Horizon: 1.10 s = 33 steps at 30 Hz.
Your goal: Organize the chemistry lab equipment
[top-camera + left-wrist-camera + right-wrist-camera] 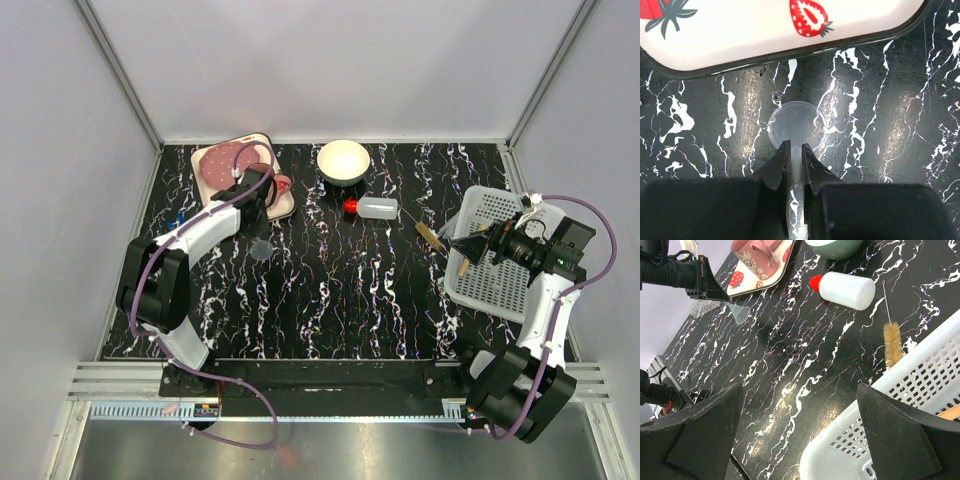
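Since the left gripper (pixel 796 150) is squeezed right down on the thin stem of the little clear funnel (pixel 796 125), I'd say it's got hold of it: the two black fingertips (pixel 783 159) sit either side of the stem with nothing between them but the plastic. The funnel is over the black marbled table (pixel 330 290), just beside the front edge of the strawberry tray (pixel 740 40) and not touching it. Can't really tell if it's resting on the table or lifted a hair. From overhead that puts it in the left half of the table, in front of the tray, which has a pink mug (pixel 757 252) on it. The right gripper (pixel 800 385) is spread as wide as it goes with nothing in it, hanging over the rim of the white basket (pixel 495 270) on the right side. The bottle (pixel 847 290) is lying on its side near the middle at the back, red cap pointing left, just in front of the white bowl (pixel 343 160). The brush (pixel 892 342) lies on the table with its bristle end right up against the basket. The wooden stick (pixel 950 412) is in the basket, both ends showing.
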Tool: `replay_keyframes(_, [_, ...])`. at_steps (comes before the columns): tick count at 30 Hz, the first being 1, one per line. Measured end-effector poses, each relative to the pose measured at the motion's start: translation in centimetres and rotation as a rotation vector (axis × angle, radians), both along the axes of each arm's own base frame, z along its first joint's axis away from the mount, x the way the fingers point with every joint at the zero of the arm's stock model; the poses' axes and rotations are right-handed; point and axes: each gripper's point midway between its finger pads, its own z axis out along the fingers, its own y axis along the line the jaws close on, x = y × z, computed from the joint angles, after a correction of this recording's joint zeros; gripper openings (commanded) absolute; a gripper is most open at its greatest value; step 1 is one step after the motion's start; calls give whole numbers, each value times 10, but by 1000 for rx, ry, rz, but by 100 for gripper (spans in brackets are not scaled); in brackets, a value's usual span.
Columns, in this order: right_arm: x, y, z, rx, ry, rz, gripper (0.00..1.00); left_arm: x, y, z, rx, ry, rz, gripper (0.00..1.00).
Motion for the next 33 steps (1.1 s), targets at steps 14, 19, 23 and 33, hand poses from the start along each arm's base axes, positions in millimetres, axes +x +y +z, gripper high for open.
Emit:
replay_keyframes(14, [-5, 7, 5, -2, -43, 47, 100, -45, -51, 45, -357, -94, -213, 0])
replay_keyframes(19, [-14, 34, -3, -33, -35, 158, 100, -81, -102, 68, -700, -193, -360, 0])
replay_keyframes(23, [-24, 75, -8, -93, -7, 344, 100, -115, -146, 77, -890, -185, -477, 0])
replay_keyframes(33, [-51, 110, 13, -256, -248, 712, 100, -147, -218, 158, -1358, -276, -681, 0])
